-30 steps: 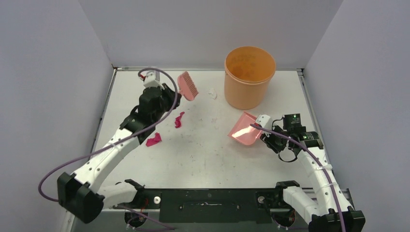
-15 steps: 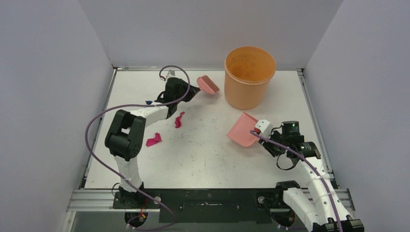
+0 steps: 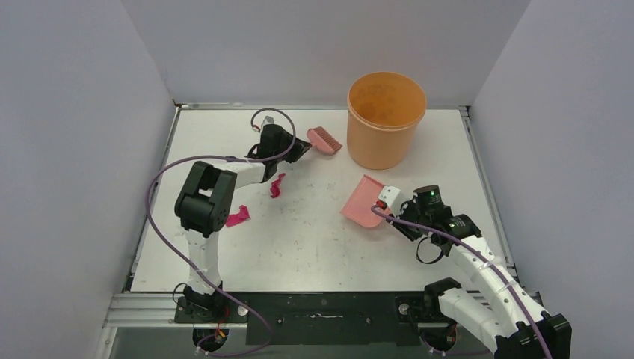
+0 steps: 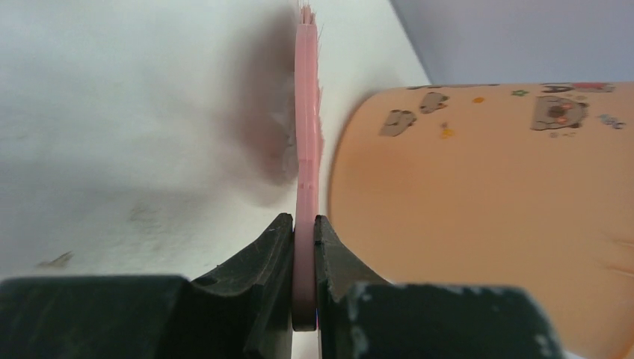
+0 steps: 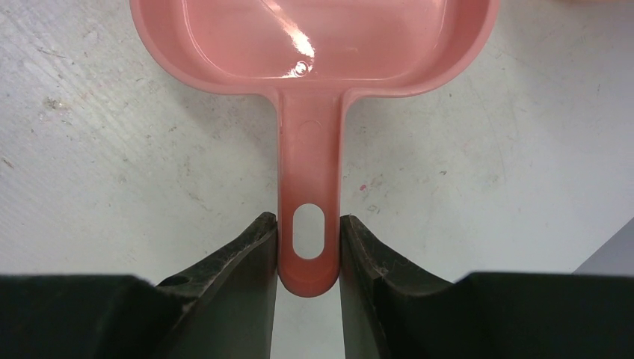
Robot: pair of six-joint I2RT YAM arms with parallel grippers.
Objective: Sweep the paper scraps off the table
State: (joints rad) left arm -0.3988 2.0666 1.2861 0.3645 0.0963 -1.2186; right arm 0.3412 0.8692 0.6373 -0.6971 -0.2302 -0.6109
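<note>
My left gripper (image 3: pixel 297 150) is shut on the handle of the pink brush (image 3: pixel 324 140). The brush head lies low over the table (image 3: pixel 299 247), just left of the orange bucket (image 3: pixel 386 118). In the left wrist view the brush (image 4: pixel 306 149) stands edge-on between the fingers (image 4: pixel 304 247), beside the bucket (image 4: pixel 486 209). My right gripper (image 3: pixel 387 206) is shut on the handle of the pink dustpan (image 3: pixel 362 200), which rests on the table below the bucket. It also shows in the right wrist view (image 5: pixel 314 45). Two magenta paper scraps (image 3: pixel 277 185) (image 3: pixel 238 216) lie left of centre.
The orange bucket stands at the back of the table, right of centre. Grey walls close in the back and both sides. The left arm's purple cable (image 3: pixel 161 202) loops over the table's left part.
The left arm swung the brush right and down to beside the bucket. The white scrap seen there earlier no longer shows. The right arm moved the dustpan slightly left.
</note>
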